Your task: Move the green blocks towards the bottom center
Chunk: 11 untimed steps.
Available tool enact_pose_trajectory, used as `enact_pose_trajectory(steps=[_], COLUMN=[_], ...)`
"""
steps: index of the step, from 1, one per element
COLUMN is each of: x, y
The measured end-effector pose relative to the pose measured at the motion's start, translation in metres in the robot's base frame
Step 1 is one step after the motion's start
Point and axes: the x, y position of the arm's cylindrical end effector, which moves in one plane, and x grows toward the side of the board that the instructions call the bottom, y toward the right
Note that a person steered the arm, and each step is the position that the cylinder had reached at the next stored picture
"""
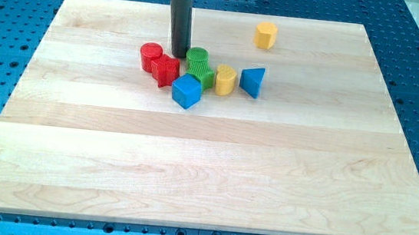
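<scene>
A green cylinder (pixel 197 56) and a second green block (pixel 202 74), ridged and just below it, sit in a cluster at the upper middle of the wooden board (pixel 203 179). My tip (pixel 178 54) stands at the cluster's top edge, just left of the green cylinder and right of the red cylinder (pixel 151 54). It is close to both; touch cannot be told.
A red ridged block (pixel 165 70), a blue cube (pixel 186 91), a yellow block (pixel 225 80) and a blue triangular block (pixel 252 81) lie in the same cluster. A yellow block (pixel 265 35) sits alone near the top right. Blue perforated table surrounds the board.
</scene>
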Motion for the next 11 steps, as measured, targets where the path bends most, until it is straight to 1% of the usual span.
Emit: enact_pose_trajectory(steps=[1,3,5,6,8,9,10,11], x=[-0.022,-0.027,-0.015,-0.002,0.118,0.127,0.127,0.119], y=[0.006,0.017,0.023,0.023,0.022,0.024,0.024,0.039])
